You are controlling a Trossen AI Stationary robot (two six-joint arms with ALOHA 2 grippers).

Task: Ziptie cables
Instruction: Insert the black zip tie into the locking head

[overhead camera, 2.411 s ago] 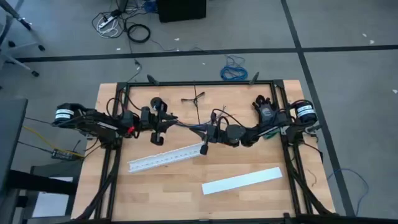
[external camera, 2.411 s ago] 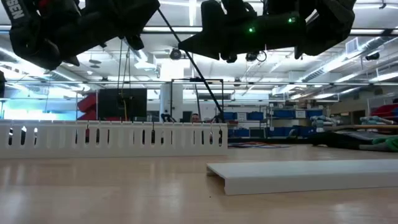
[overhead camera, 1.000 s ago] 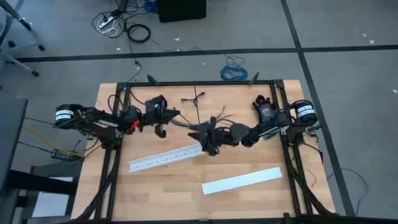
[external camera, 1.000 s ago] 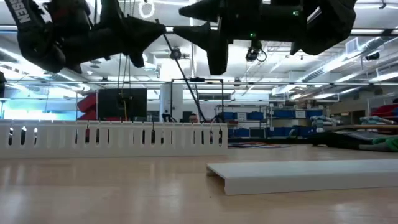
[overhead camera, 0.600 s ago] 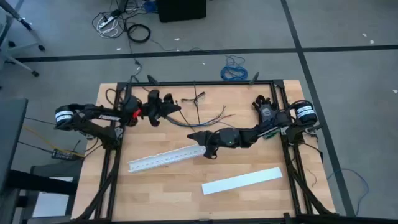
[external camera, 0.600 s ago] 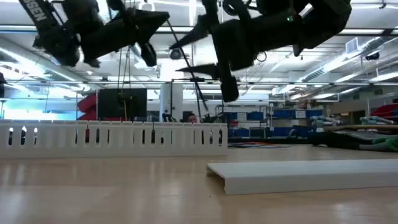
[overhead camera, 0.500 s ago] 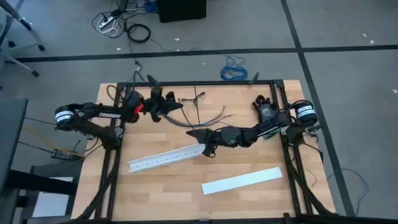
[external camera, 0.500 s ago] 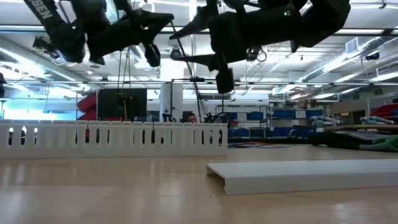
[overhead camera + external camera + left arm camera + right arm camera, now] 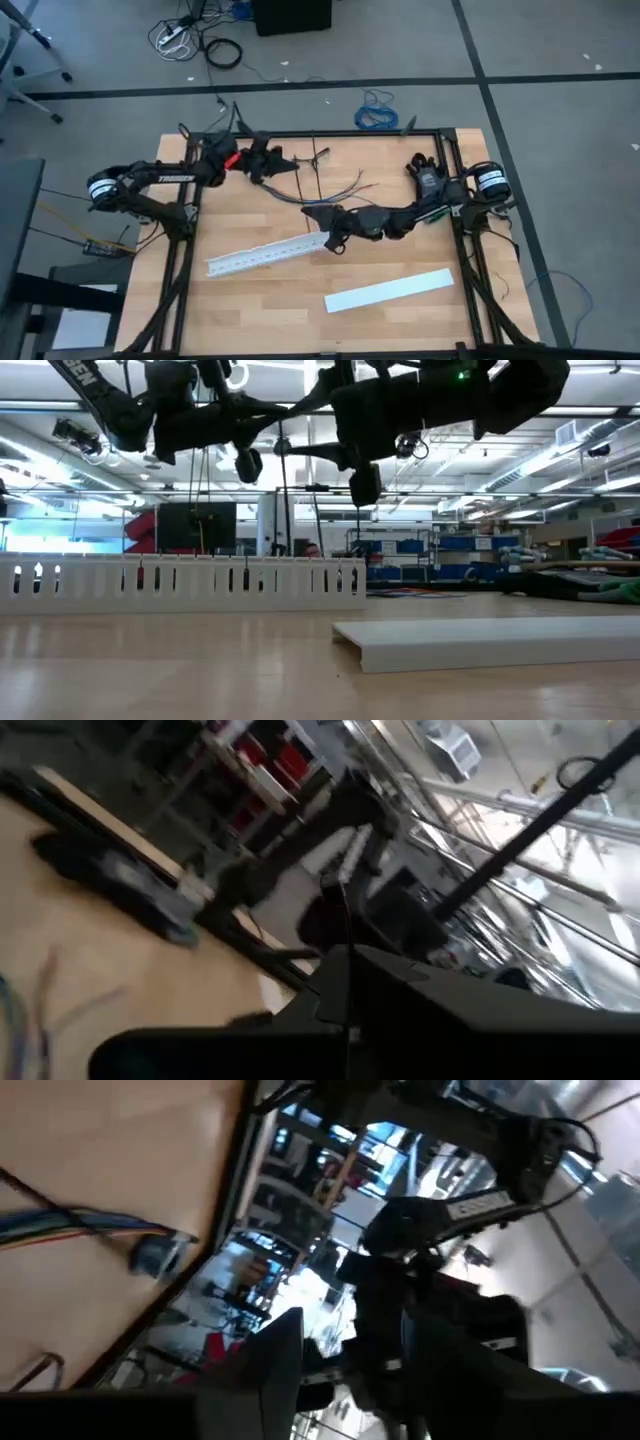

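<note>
The cables [image 9: 340,190] are a thin bunch of grey, purplish and dark wires across the far middle of the table. Their right ends [image 9: 70,1225] lie splayed on the wood. Their left end lies on the table beneath my left gripper [image 9: 272,165], which is raised near the far-left corner and shut. My right gripper [image 9: 322,228] hovers open near the slotted strip's right end, just nearer than the cables, with nothing between its fingers. The left wrist view shows the cables' free ends [image 9: 40,1000] on the wood. My left gripper has a thin black zip tie; the fingers themselves hide the place of contact. A thin strand [image 9: 345,935] sticks out between the shut fingers. The bunch lies on the table, slack, its right ends [image 9: 368,184] on the wood.
A white slotted strip [image 9: 265,254] lies slanting at the table's middle, and a flat white cover [image 9: 390,290] lies nearer and to the right. A black zip tie [image 9: 314,160] lies by the far frame rail [image 9: 330,133]. A blue coiled cable [image 9: 375,112] is on the floor beyond.
My right gripper has opened and let go of the cables, then dropped a little toward the near edge. The cables' right ends have fallen onto the table and spread out. My left gripper has risen and moved toward the far edge, leaving the cables on the table.
</note>
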